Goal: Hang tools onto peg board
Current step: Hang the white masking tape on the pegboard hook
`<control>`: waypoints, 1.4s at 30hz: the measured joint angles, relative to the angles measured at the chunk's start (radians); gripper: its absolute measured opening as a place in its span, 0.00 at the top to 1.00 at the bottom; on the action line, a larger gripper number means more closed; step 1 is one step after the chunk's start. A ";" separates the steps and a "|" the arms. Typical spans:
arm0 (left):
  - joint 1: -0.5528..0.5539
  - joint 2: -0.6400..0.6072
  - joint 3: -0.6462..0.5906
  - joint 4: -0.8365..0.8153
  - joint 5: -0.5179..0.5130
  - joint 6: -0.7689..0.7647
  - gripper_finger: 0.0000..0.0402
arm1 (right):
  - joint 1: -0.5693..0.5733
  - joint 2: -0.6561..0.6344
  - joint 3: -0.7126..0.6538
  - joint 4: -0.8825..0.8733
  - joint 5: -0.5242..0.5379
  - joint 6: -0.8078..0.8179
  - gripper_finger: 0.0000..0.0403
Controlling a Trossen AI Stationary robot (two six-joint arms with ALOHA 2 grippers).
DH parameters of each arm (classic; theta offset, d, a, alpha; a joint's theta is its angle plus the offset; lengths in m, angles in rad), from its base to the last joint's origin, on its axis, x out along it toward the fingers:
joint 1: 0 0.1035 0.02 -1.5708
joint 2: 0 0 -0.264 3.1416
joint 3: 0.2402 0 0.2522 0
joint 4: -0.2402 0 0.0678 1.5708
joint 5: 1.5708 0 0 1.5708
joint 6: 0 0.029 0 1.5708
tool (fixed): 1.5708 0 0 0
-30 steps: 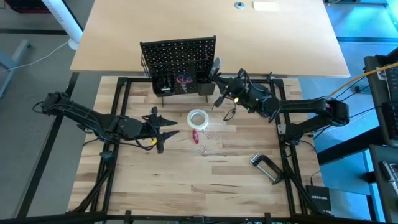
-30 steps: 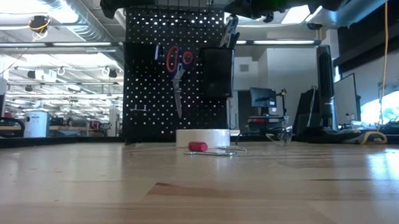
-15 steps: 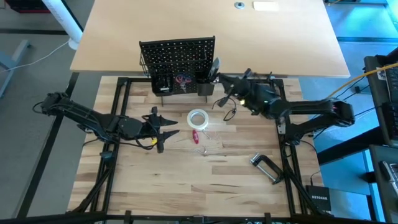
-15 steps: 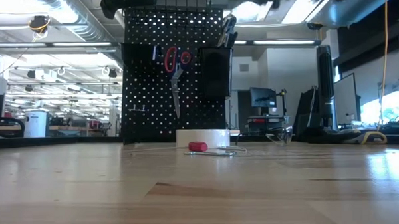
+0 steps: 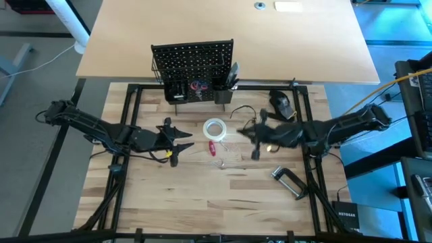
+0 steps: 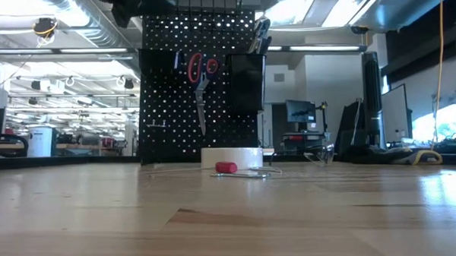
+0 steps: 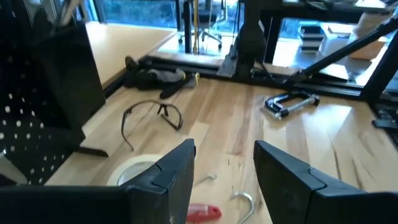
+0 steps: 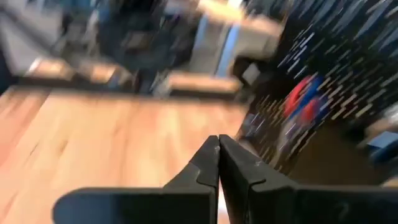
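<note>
right gripper (image 5: 256, 138) pressed together, empty, has left the peg board (image 5: 193, 59) | pliers (image 5: 233, 73) now sit in its cup | tape roll (image 5: 214, 128) on table, we take it next | left gripper (image 5: 183, 140) waits spread

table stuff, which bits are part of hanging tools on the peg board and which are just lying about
Job:
peg board
red-handled scissors, hung on it
white tape roll
C-clamp
red-handled tool

Lying about:
safety glasses
black device
</note>
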 joint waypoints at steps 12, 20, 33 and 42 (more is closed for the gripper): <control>0.077 0.254 0.000 -0.009 0.000 0.056 0.62 | 0.163 0.144 -0.176 -0.093 0.139 0.291 0.97; 0.209 0.465 0.209 -0.245 0.056 0.054 0.62 | 0.202 0.145 -0.259 -0.079 0.136 0.369 0.97; 0.375 0.738 0.442 -0.481 0.238 0.519 0.62 | 0.202 0.145 -0.337 -0.011 0.121 0.401 0.97; 0.442 0.804 0.445 -0.423 0.325 0.635 0.62 | 0.202 0.145 -0.350 0.006 0.095 0.458 0.97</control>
